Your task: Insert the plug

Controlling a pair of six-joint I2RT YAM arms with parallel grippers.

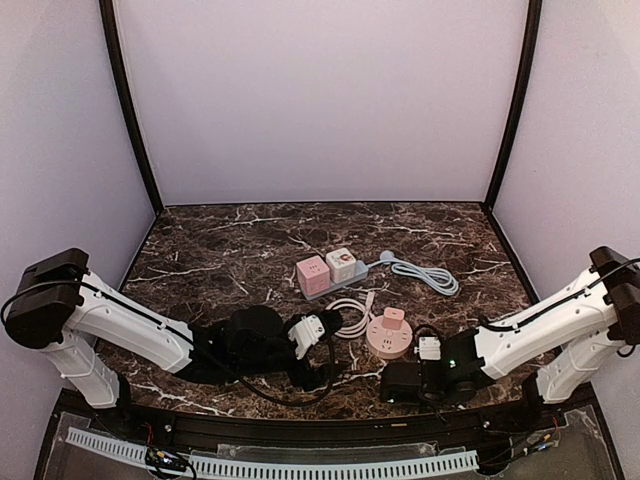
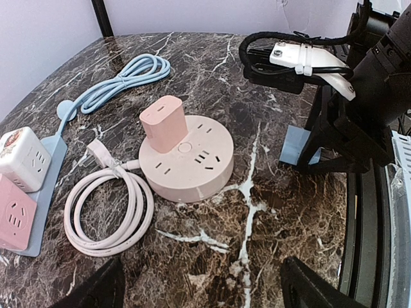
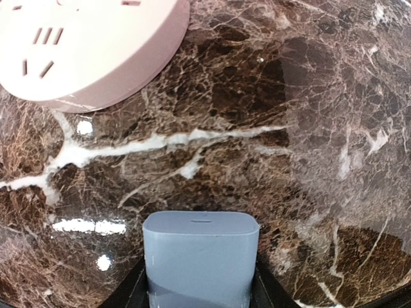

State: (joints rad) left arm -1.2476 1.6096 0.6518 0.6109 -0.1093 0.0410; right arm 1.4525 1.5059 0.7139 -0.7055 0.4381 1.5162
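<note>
My right gripper (image 3: 200, 282) is shut on a blue-grey plug block (image 3: 200, 256), held low over the marble just in front of the round pink socket hub (image 3: 90, 45). In the left wrist view the same blue plug (image 2: 297, 144) sits in the right gripper to the right of the hub (image 2: 186, 163), apart from it. A pink plug block (image 2: 164, 122) stands plugged into the hub's top. My left gripper (image 2: 202, 292) is open and empty, its fingertips (image 2: 96, 289) well above the table in front of the hub. In the top view the left gripper (image 1: 315, 372) and right gripper (image 1: 402, 382) flank the hub (image 1: 388, 335).
A coiled pale pink cable (image 2: 106, 205) lies left of the hub. A light blue power strip (image 1: 345, 280) carries a pink cube (image 1: 313, 275) and a white cube (image 1: 341, 264); its blue cable (image 1: 425, 272) is bundled behind. The table's near edge lies close behind both grippers.
</note>
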